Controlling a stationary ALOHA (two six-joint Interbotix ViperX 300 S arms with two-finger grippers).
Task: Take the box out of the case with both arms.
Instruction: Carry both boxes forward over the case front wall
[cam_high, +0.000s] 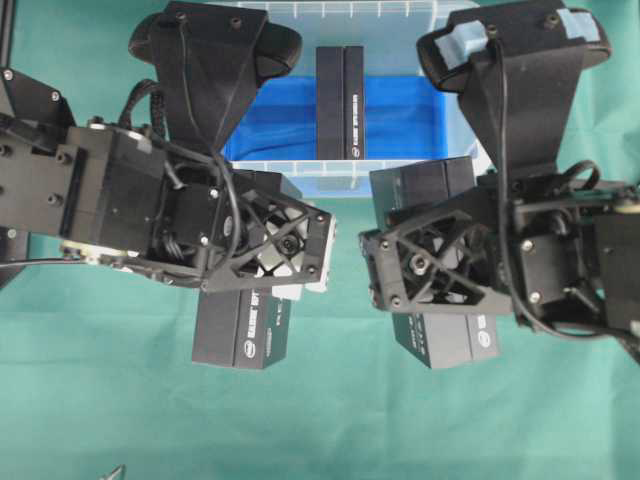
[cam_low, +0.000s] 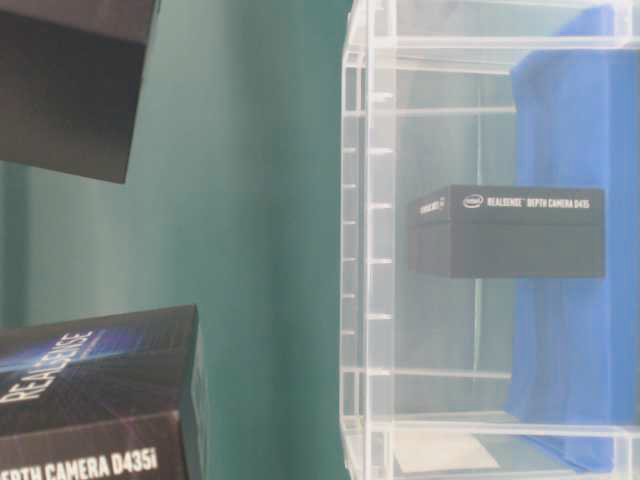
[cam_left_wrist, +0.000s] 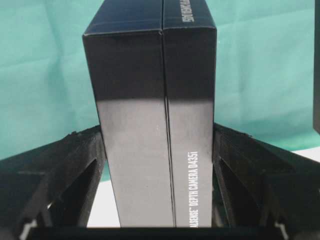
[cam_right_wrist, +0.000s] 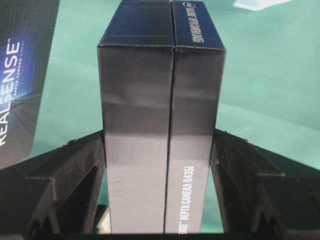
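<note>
surface: green cloth (cam_high: 100, 400) | spread flat under everything | small dark item at its near edge (cam_high: 113, 472)

surface: teal-green cloth (cam_high: 90, 400) | wrinkles: faint | light: even, soft shadows

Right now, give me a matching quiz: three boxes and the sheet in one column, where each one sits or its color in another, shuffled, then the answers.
Column one:
1. box in the left gripper
2. box in the right gripper
3. third box
4. sheet

Column two:
A. blue, lining the case bottom
B. inside the case
C. outside the case, on the overhead view's right
D. outside the case, on the overhead view's left

Pairs: 1-D, 2-C, 3-B, 4-A
</note>
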